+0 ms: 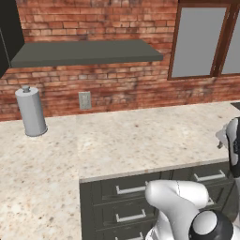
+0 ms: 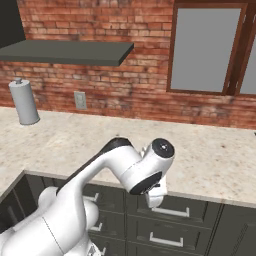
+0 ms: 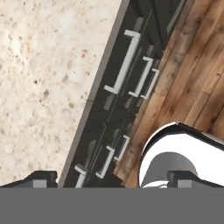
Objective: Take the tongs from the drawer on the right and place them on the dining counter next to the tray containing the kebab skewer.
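The gripper [image 3: 111, 177], fingers spread wide and empty, hangs above the front edge of the beige speckled stone worktop [image 1: 117, 140]. Just below that edge sits the wide dark charcoal drawer [image 3: 114, 78], shut, with a long silver bar handle [image 3: 123, 61]. A good pull probably means lowering squarely onto that bar. The tongs presumably lie inside.

Brick wall [image 1: 117, 89] as landmark: grey paper-towel cylinder [image 1: 31, 112] standing upright just before it, far left; wall outlet [image 1: 85, 100] set into it; dark shelf [image 1: 89, 52] projecting from it above; brown-framed window [image 1: 197, 40] at its right.
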